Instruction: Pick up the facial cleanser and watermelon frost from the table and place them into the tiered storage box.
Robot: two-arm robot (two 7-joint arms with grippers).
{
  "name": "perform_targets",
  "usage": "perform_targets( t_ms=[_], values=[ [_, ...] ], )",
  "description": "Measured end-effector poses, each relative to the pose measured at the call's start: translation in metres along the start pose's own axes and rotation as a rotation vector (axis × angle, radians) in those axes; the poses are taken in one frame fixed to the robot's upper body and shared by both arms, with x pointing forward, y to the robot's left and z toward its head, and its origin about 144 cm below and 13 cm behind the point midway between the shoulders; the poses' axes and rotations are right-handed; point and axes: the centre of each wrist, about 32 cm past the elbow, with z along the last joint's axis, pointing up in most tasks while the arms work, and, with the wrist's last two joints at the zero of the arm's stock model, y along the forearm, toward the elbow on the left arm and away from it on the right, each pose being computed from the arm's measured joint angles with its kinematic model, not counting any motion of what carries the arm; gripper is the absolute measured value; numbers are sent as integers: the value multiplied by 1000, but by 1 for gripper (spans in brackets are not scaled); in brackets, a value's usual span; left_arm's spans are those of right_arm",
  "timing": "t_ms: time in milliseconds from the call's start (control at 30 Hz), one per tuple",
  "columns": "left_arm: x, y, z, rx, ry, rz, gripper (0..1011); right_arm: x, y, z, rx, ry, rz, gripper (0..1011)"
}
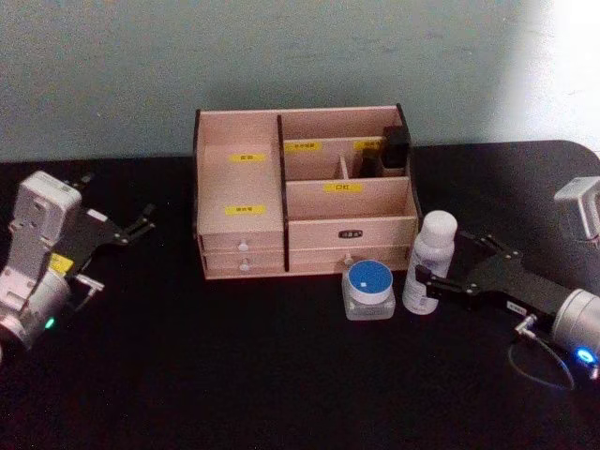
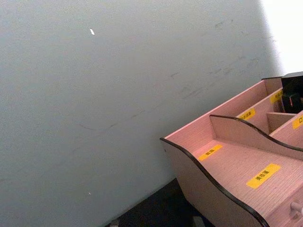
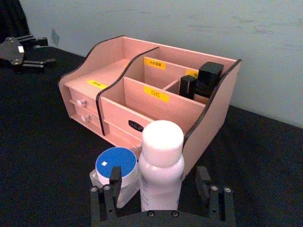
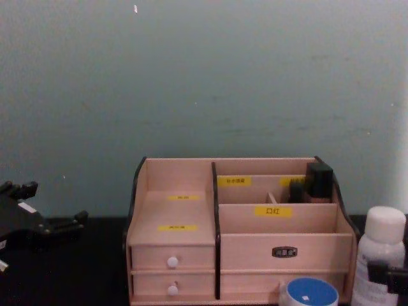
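The facial cleanser (image 1: 429,262) stands upright on the black counter (image 1: 234,375), right of centre in the head view, just before the front right corner of the tiered storage box (image 1: 240,239). It is a tall, slim white bottle with a rounded white cap and a pale printed label; it looks smooth and rigid, and narrow enough to tip if pushed off-centre. Close beside it, toward the frame's centre, sits the watermelon frost (image 1: 369,289), a squat clear jar with a flat blue lid rimmed in white, about half the bottle's height. Whether the 2 touch cannot be told.

Neither item is in the box, so 0 of 2 placements are done. The box's stepped wooden compartments with yellow labels are open at the top; the rear right one already holds some dark containers (image 1: 394,150), while the others look free.

The right tool (image 1: 441,258) reaches in from the lower right of the head view. Its fingers are spread and straddle the bottle. In the right wrist view 1 finger (image 3: 114,182) overlaps the jar and the other (image 3: 203,179) stands clear on the bottle's far side, and neither presses the bottle. The grasp on the cleanser looks set up but not yet made. Closing, lifting and placing it remain, then the same for the jar.

The left tool (image 1: 145,217) hangs at the left edge of the head view with its fingers spread, well apart from everything.
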Motion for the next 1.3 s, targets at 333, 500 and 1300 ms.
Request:
perform_targets(
  t_ms=[333,500,1300],
  values=[
    [0,0,0,0,0,0,1001,1,12,0,-5,-3,14,1000],
    [0,0,0,0,0,0,1001,0,14,-1,-9,-5,17,1000],
    [0,0,0,0,0,0,1001,0,16,-1,-13,-7,17,881]
  ],
)
